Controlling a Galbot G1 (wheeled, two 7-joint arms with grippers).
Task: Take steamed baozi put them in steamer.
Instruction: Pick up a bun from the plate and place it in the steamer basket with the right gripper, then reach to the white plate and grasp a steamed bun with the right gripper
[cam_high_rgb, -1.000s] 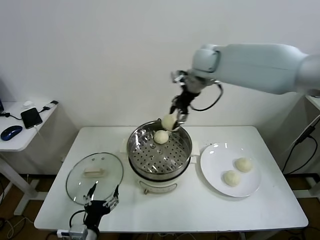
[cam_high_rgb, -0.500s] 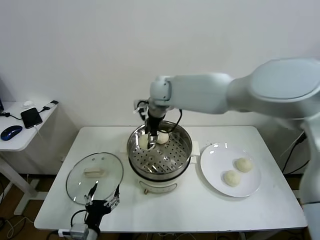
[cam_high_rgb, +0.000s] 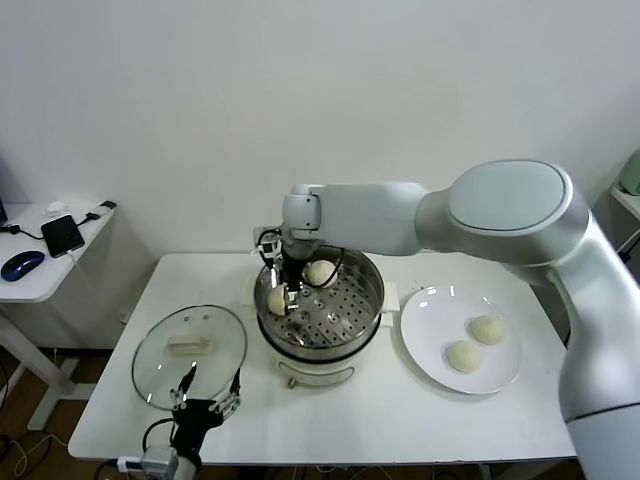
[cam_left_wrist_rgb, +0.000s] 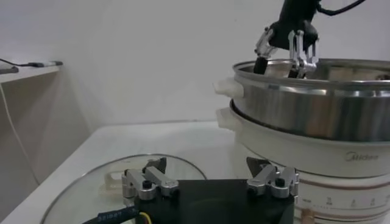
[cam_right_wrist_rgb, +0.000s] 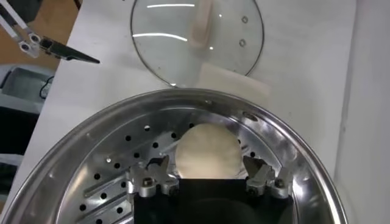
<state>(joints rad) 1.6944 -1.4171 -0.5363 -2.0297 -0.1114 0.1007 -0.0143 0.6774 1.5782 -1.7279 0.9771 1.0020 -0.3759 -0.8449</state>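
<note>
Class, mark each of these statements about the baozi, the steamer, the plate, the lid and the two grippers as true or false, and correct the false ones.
1. Two baozi lie on the white plate. True: one baozi and a second baozi sit there.
2. The steamer is empty. False: it holds two buns, one at the back and one by the right gripper.
3. The glass lid covers the steamer. False: it lies flat on the table, on the robot's left of the steamer.
4. The right gripper is open, down inside the steamer. True.
5. The left gripper holds a bun. False: it is open and empty, near the lid.
</note>
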